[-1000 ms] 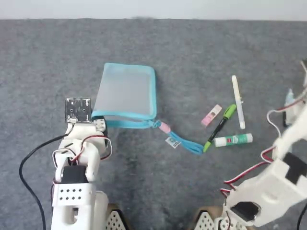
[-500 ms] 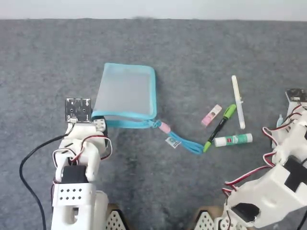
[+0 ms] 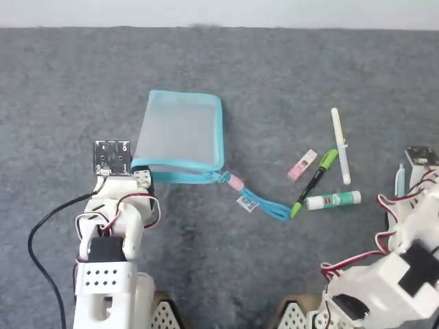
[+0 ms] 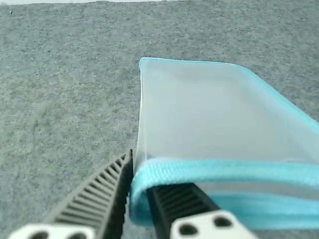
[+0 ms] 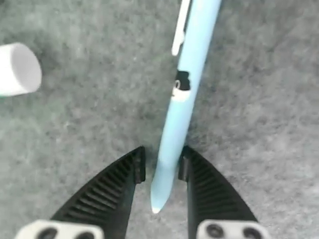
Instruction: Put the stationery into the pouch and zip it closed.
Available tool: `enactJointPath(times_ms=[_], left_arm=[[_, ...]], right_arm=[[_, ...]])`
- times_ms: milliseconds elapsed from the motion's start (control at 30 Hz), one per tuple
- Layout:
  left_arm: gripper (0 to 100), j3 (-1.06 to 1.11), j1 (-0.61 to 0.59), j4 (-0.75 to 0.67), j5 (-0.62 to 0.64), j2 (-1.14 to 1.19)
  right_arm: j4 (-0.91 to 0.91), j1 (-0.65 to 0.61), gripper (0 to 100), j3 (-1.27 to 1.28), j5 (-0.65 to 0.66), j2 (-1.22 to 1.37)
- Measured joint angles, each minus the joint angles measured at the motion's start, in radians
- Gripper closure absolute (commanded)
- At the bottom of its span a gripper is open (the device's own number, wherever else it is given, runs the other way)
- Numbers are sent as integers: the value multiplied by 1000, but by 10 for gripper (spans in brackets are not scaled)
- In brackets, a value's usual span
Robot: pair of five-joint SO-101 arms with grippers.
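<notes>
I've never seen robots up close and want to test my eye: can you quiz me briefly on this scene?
1. True or false: the left gripper pinches a corner of the translucent, turquoise-trimmed pouch.
2. Between the right gripper's fingers lies: A green marker, B light blue plastic pen, C white glue stick?
3. How many stationery pieces lie loose on the grey felt table?
Key: 1 true; 2 B; 3 five.

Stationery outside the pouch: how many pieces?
5: white pen, pink eraser, green marker and glue stick lie right of the pouch; blue pen lies farther right, straddled by the right hand.
</notes>
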Motion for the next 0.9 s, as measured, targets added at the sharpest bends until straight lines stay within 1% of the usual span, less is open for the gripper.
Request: enactJointPath(times_ms=[33,100,200,333,433,533,667,767,900], left_arm=[[988,0,0,0,0,0],[988,0,0,0,0,0],[988,0,0,0,0,0],[988,0,0,0,0,0],[988,5,29,0,0,0],[988,46,87,-46,0,0],[988,61,118,-89,0,0],[988,61,120,-91,0,0],[988,61,121,-91,0,0]], right_arm=[[-15,0,998,9,0,-5],[-29,9,984,11,-3,-5],[-28,9,991,9,-3,-2],[55,6,991,-20,-3,-5],[141,-43,991,-28,-9,-61],[233,-140,991,-28,-41,-192],[394,-334,991,-28,-109,-440],[519,-511,991,-28,-164,-637],[671,-795,991,-28,-230,-821]])
